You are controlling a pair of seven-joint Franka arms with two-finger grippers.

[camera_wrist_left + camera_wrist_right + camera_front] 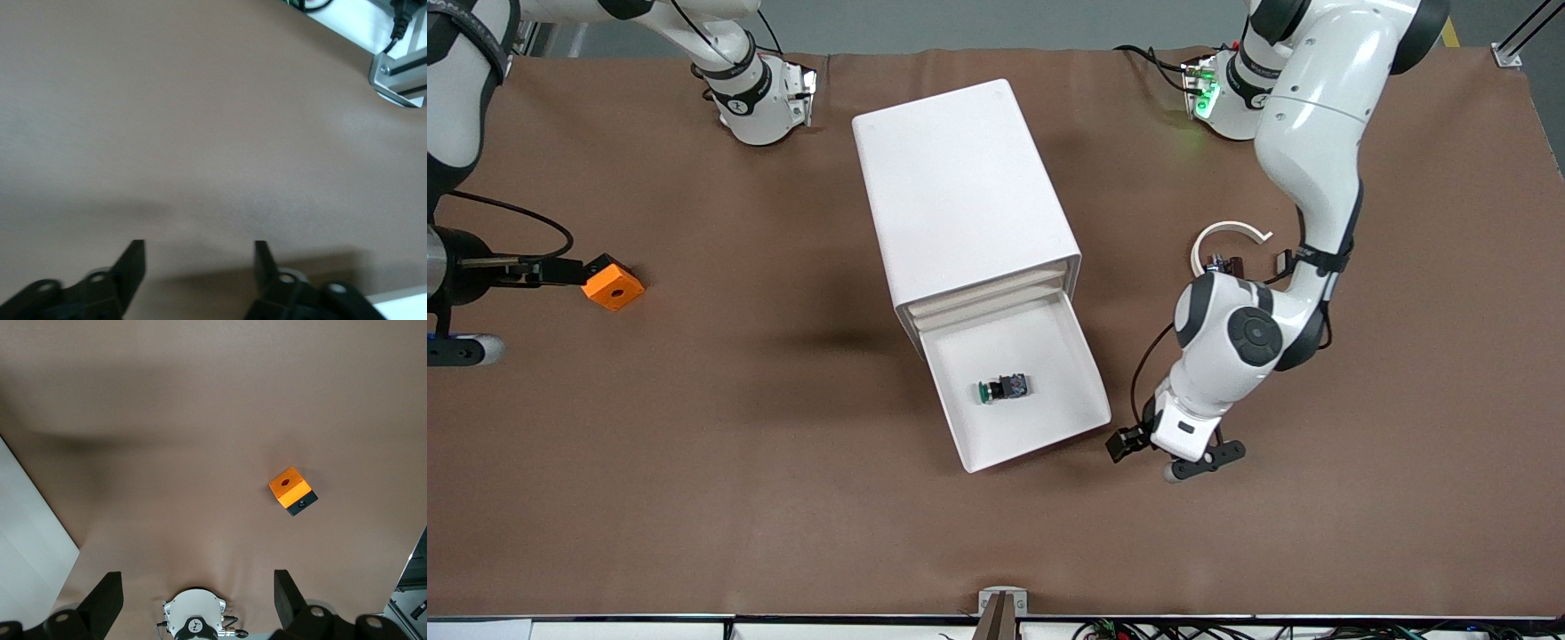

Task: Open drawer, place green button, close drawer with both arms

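Button sits in the drawer, lying on its side on the tray floor, green cap toward the right arm's end of the table. I'm reading the placing as done and the closing as what's left.

Drawer is the lowest of three in the white cabinet and stands pulled well out toward the front camera. My left gripper hovers low over bare brown table, just beside the drawer's front corner at the left arm's end. Its fingers stand apart with nothing between them. My right gripper hangs over the table near the orange block, waiting, fingers spread wide and empty.

Handling: the tray looks like thin, light plastic, so I expect it to slide easily and possibly skew if pushed at one corner. I'd press flat on the middle of the front wall. The cabinet may be light enough to shift, though I can't judge that well from here. Button is loose and could roll on a hard shove.
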